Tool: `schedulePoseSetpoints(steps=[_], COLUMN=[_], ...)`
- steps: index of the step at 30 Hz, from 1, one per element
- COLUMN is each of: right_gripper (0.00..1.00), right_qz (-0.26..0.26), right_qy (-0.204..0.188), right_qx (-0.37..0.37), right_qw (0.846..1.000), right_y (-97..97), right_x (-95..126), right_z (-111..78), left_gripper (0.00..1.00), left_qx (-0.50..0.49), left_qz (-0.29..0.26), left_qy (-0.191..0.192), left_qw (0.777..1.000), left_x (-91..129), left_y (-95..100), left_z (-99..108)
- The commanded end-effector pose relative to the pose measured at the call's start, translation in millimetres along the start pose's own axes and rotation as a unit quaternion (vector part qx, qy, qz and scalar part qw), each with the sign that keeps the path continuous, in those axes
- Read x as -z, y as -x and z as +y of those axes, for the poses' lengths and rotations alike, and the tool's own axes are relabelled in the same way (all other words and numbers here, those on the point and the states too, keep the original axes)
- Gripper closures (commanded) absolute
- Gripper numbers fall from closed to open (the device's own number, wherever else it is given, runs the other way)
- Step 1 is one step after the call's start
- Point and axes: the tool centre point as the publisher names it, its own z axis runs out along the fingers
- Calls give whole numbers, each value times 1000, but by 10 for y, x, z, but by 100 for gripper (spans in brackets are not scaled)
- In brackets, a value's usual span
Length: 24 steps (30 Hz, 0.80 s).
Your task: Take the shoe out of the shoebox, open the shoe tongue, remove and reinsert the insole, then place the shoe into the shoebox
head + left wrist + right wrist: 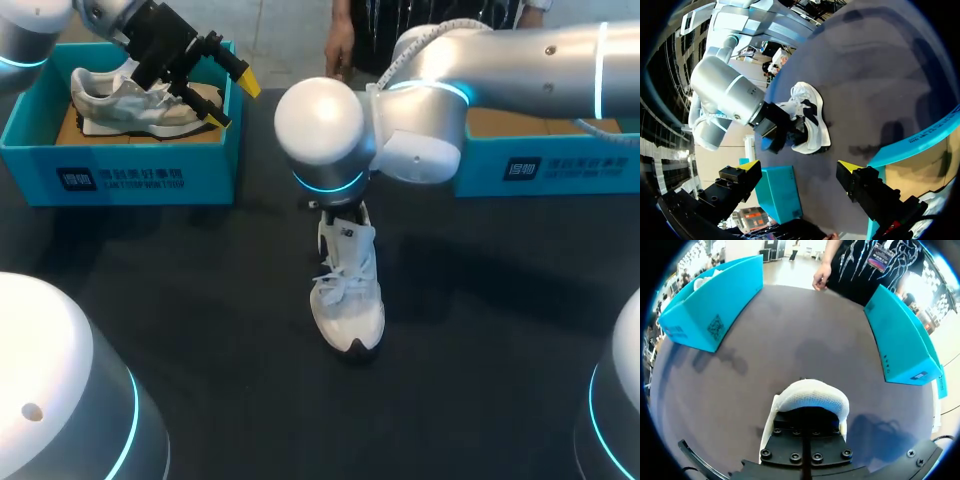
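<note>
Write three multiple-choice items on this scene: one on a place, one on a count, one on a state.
1. Where is the shoe under the right arm?
A inside a box
B on the table
C held in the air

2. How many blue shoeboxes are there?
A one
B two
C three

3. How is the left claw?
A open and empty
B shut on a shoe
C shut on an insole

Key:
1 B: it stands on the dark surface between the boxes.
2 B: the left shoebox and the right shoebox.
3 A: its yellow tips stand apart with nothing between them.
</note>
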Motion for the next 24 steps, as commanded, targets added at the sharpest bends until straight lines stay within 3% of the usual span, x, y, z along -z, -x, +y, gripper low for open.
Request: schedulePoseSetpoints(steps=[1, 11, 24], right_gripper=[100, 100, 100], right_qz=[6, 17, -17], right_qy=[-9, -38, -11], right_qx=[-2, -5, 0], right_qw=[1000, 999, 1000], right_y=[-33, -69, -64], right_x=[-139, -223, 379], right_z=[-16, -175, -169], left_gripper=[0, 0, 0], left_qx=[0, 0, 0], left_qz=[1, 1, 1], left_qy=[-1, -1, -1], left_qw=[1000, 1000, 1000], left_x=[6, 6, 6], left_y=[4, 4, 4], left_z=[3, 3, 3])
